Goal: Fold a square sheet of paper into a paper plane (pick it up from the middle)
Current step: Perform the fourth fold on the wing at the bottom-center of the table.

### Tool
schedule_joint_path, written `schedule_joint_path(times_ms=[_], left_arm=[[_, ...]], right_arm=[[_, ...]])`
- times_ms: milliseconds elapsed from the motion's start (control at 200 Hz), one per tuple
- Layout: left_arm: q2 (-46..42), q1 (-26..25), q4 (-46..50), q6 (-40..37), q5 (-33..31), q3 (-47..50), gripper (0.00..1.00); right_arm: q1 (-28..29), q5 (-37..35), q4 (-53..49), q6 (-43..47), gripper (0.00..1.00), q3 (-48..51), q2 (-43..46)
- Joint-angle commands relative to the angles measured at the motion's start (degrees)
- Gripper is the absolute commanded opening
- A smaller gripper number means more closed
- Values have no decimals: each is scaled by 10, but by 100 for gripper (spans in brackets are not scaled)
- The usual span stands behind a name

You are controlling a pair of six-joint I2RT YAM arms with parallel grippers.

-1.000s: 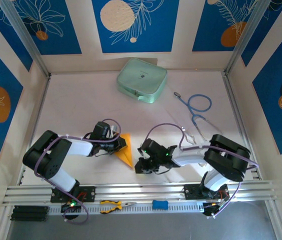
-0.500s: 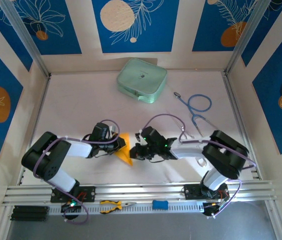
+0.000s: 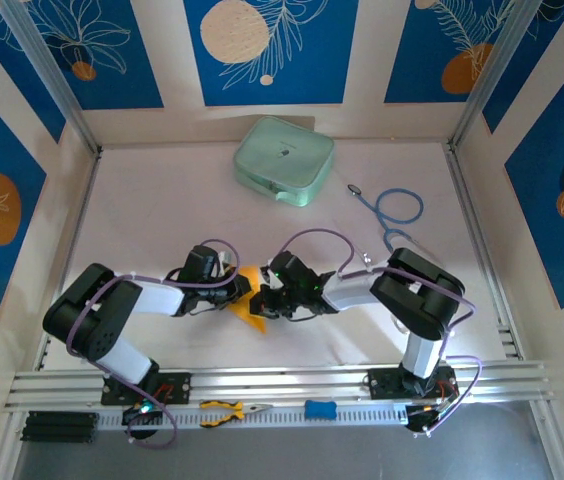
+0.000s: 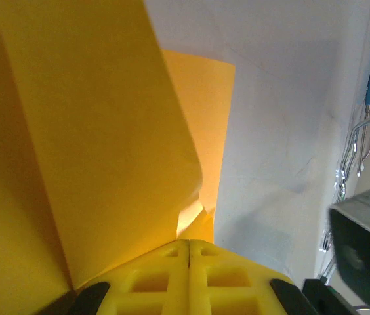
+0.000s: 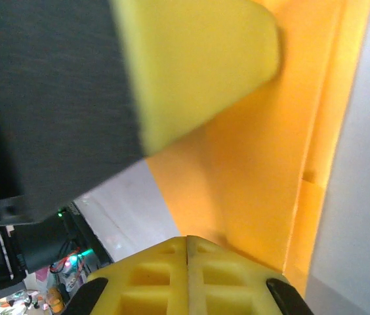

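The orange-yellow sheet of paper [image 3: 253, 312], folded into a pointed shape, lies on the table between my two grippers. My left gripper [image 3: 242, 290] is shut on its left edge. In the left wrist view the jaws [image 4: 188, 241] meet at a crumpled fold, and a flap of the paper [image 4: 106, 131] stands up beside them. My right gripper [image 3: 262, 300] is shut, its tips [image 5: 187, 237] pressed against the flat paper [image 5: 270, 164]. One yellow left fingertip [image 5: 198, 59] shows just beyond it.
A pale green case [image 3: 284, 160] sits at the back middle. A blue stethoscope [image 3: 397, 210] lies at the back right. Orange-handled pliers [image 3: 227, 408] and a small blue item [image 3: 320, 408] rest on the front rail. Walls enclose the table.
My right gripper has moved left and away from the rail onto the paper, and its jaws have closed fully. The left gripper has stayed in place, shut.
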State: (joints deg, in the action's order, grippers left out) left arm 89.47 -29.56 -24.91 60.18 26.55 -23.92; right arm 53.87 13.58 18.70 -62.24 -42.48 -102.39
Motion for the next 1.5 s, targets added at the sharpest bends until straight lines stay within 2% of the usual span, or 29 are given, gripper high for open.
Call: schedule_joint_path(times_ms=[0,425,980,1245,1495], left_arm=[[4,-4,23,2,-21,12,3],[1,-4,34,0,-28,11,3],[4,-3,42,1,-35,11,3],[-1,-4,38,8,-37,12,2],[-22,-12,22,44,-72,32,2]], right_arm=[[5,25,-5,-12,5,13,-19],[46,20,34,-44,5,85,-20],[92,-1,-46,-33,5,135,44],[87,-25,-99,-10,5,126,114],[46,-50,-114,1,6,88,166]])
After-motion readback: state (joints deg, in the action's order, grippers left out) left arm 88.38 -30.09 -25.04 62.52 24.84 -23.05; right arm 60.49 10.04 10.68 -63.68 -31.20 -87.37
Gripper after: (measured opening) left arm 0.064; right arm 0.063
